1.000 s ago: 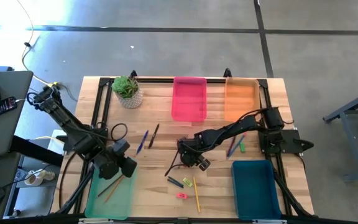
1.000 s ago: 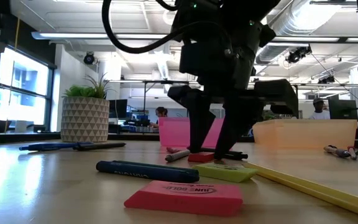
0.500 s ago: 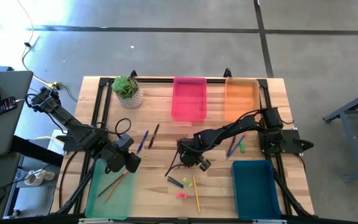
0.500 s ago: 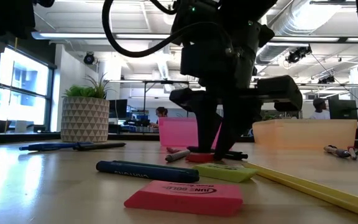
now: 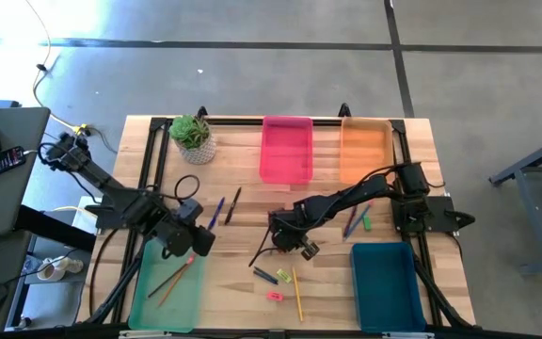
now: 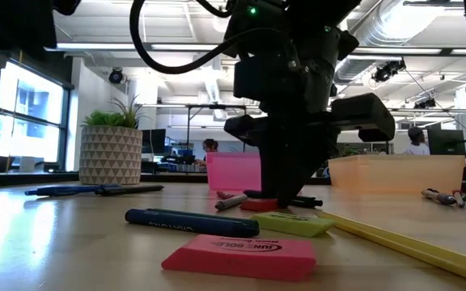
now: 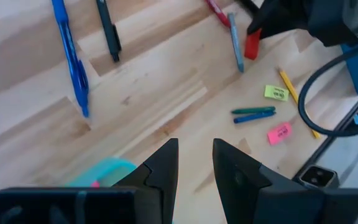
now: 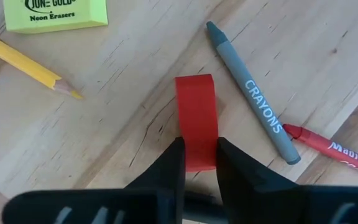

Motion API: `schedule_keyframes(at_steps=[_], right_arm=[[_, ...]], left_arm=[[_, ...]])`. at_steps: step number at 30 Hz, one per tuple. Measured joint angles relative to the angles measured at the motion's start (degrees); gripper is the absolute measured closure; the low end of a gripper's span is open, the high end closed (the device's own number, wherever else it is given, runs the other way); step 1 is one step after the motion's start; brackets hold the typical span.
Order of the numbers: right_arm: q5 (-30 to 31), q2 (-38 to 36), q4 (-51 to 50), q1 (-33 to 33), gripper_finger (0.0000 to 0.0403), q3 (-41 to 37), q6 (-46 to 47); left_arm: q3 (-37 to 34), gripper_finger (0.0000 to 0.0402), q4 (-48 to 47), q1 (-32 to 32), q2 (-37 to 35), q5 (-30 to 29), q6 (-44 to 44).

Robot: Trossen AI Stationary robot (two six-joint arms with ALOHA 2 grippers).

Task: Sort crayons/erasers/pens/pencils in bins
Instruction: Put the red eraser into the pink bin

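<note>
The bench is pale planked wood with visible grain and dark cracks. On it the right gripper stands low near the middle, its two dark jaws closed against the sides of a smooth red eraser, a small flat-faced block resting on the wood. Just beside it lie a grey-blue crayon with a printed paper wrap and a red crayon, the red one's tip touching the other near its blunt end. A yellow-green eraser and the sharpened end of a yellow pencil lie close by; a pink eraser and a dark blue crayon sit nearer the front edge.

The four trays are shallow translucent plastic. The pink bin and orange bin stand at the back. The teal bin is front right. The green bin, front left, holds two thin pencils.

The left gripper hangs above the bench with its jaws a little apart and nothing between them. Since a second ago it has moved level toward the blue pen and black pen, while the right gripper has kept its place on the red eraser.
</note>
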Motion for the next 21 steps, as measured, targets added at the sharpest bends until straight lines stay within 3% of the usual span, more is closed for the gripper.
schedule_keyframes(at_steps=[9,21], right_arm=[[-4.3,-4.5,-1.9,-3.8,0.0348,-0.4,6.7],[-2.8,-12.7,1.5,-11.2,0.0348,-0.3,15.8]], left_arm=[[0.0,0.0314,-0.1,5.1,0.0,0.0,8.2],[0.0,0.0314,-0.2,12.2,0.0,1.2,17.3]])
